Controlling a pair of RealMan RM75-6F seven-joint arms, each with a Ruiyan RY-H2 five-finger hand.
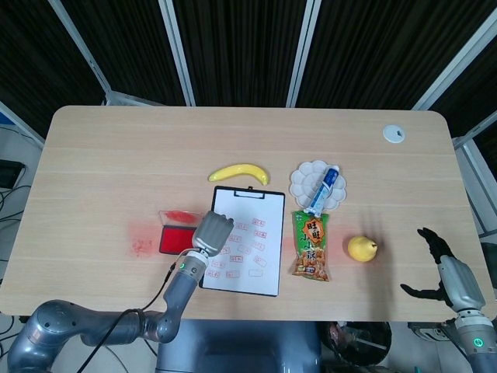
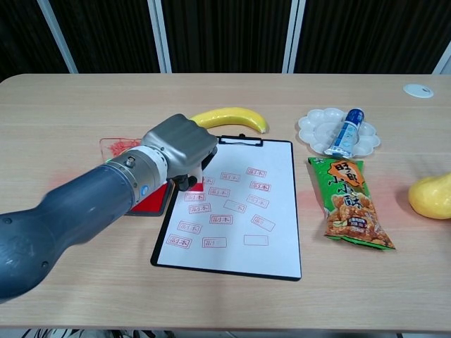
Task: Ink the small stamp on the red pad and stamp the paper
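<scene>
The small stamp (image 2: pixel 192 184) sits gripped in the closed left hand (image 2: pixel 177 150) at the left edge of the clipboard's paper (image 2: pixel 236 204) — beside the red pad (image 2: pixel 153 200) — while the right hand (image 1: pixel 446 272), fingers spread and holding nothing, hovers near the table's (image 1: pixel 116 148) right corner.

On the wooden worktop (image 2: pixel 84 98) a banana (image 2: pixel 229 117) lies just above the clipboard's clip. To the right a white paint palette (image 2: pixel 313 130) carries a blue-capped tube (image 2: pixel 346 131). Below it lies a green snack bag (image 2: pixel 349 203), with a yellow pear (image 2: pixel 431 195) near its right side
</scene>
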